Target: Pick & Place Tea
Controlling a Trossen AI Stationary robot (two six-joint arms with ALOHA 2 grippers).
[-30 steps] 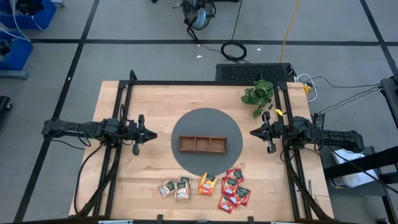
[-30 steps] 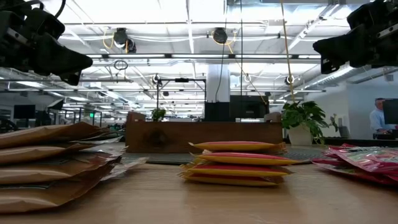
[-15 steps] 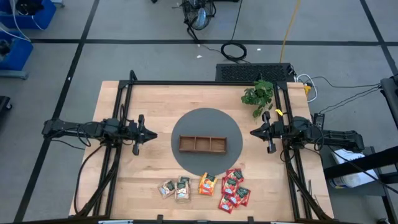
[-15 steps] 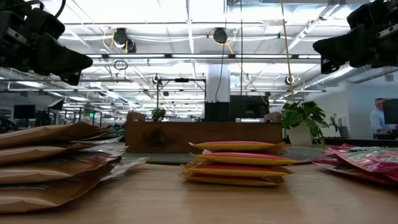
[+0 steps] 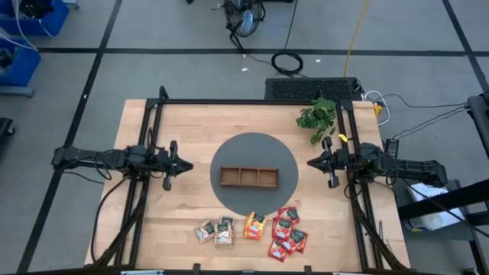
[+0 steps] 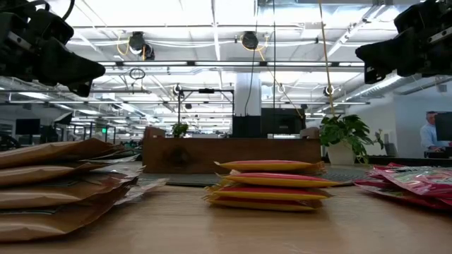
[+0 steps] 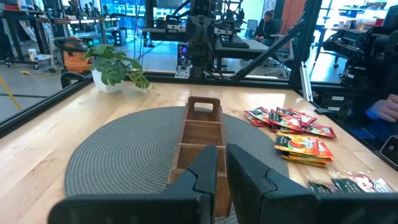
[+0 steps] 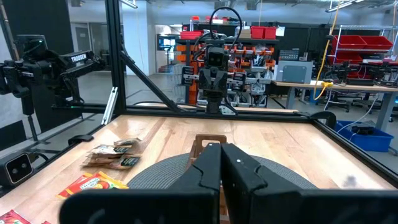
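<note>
Wooden table (image 5: 191, 122) holds a tray (image 5: 249, 177) at centre; tea packets (image 5: 252, 228) lie at six o'clock, left gripper (image 5: 183, 164) at nine slightly parted, right gripper (image 5: 313, 162) at three clenched, both empty

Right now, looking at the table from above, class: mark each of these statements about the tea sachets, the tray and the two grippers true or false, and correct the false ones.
1. The wooden tray lies on the round grey mat. True.
2. Some sachets are already in the tray. False: all three compartments are empty.
3. The red sachets lie on the bare table, right of the orange sachets. True.
4. The right gripper holds a sachet. False: it is shut on nothing.
5. The left gripper is over the tan sachets. False: it waits beside the mat.
</note>
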